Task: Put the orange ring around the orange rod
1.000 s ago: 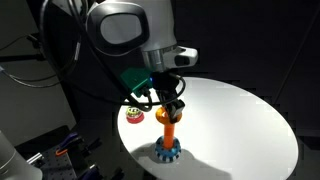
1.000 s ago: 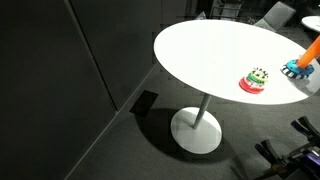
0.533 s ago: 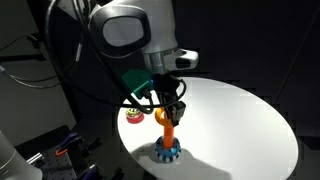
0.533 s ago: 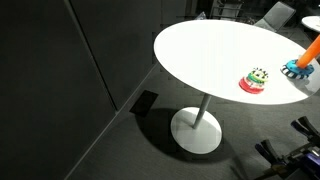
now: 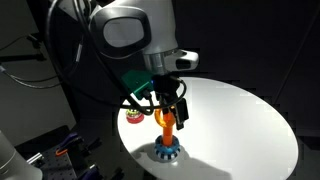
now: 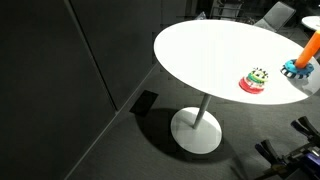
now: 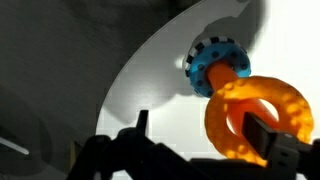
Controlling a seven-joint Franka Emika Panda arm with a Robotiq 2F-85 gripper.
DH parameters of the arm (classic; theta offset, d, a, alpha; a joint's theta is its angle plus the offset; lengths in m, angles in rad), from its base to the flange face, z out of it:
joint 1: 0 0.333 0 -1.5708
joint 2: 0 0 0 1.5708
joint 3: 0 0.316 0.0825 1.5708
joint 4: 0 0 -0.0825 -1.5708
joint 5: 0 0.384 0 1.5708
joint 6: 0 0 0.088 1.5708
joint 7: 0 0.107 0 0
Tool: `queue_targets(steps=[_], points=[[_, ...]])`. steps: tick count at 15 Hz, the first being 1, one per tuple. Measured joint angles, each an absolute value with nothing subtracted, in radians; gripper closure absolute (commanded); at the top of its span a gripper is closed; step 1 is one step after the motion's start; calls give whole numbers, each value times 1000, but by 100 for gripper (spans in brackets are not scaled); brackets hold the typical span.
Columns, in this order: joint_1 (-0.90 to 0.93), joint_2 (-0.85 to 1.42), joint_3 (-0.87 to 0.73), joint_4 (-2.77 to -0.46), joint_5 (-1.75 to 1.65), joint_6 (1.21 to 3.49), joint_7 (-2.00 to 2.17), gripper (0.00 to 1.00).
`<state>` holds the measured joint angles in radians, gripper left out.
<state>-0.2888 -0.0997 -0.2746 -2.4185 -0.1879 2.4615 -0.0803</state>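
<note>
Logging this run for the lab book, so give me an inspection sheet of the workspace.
Surface: round white table on a single leg.
Job's things: orange ring up at the top of the orange rod, well above the blue base; whether the rod passes through the hole cannot be told.
Clutter: one round red, green and yellow piece, apart from the rod.
Grippers: the gripper is right over the rod, fingers at the ring; grip unclear.
Cables: dark loops beside the arm.
Surroundings: dark wall and floor; the table's round foot.
</note>
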Motion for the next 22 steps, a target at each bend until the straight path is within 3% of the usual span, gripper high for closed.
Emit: queue_targets(steps=[22], points=[[-307,-98,-305,-2377,-211,2462,-64,0]])
